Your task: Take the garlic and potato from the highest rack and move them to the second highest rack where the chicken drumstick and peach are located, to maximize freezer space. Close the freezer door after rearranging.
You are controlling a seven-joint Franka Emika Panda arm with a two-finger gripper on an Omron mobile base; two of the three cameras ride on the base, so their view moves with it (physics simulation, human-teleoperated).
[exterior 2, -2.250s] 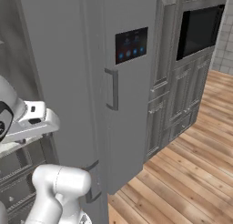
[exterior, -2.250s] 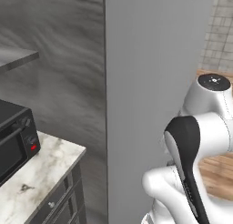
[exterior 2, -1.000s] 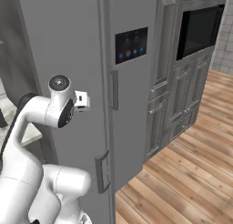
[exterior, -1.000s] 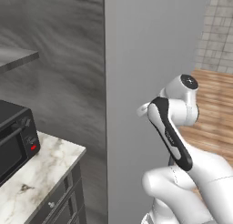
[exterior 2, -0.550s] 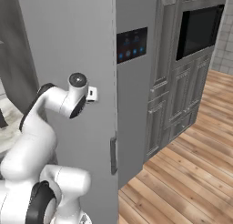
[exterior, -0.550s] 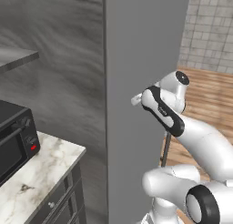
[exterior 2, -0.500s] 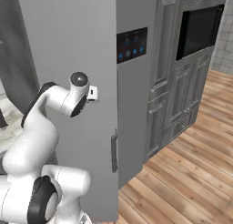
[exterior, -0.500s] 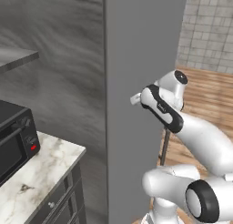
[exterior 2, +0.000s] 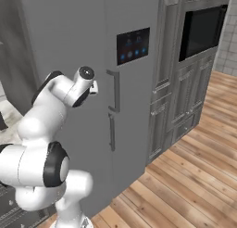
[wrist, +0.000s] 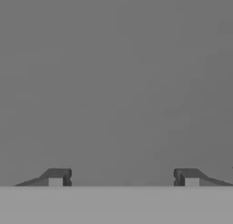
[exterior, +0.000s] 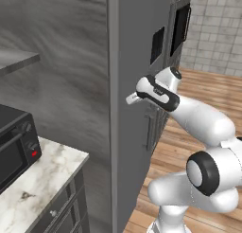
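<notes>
White arm (exterior: pixel 189 113) against freezer door (exterior: pixel 137 61)

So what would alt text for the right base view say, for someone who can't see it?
A white robot arm presses its hand against a tall grey fridge door, which looks closed. The door has two handles and a small screen; beside it stand grey cabinets with a built-in oven over a wood floor.

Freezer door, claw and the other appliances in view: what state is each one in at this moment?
Freezer door: looks shut, flush with the front; the hand is against it.
Claw: open, nothing between the tips, facing a plain grey panel.
Fridge display panel: lit.
Wall oven: door closed, window dark.
Microwave: door closed, on the marble counter.
</notes>
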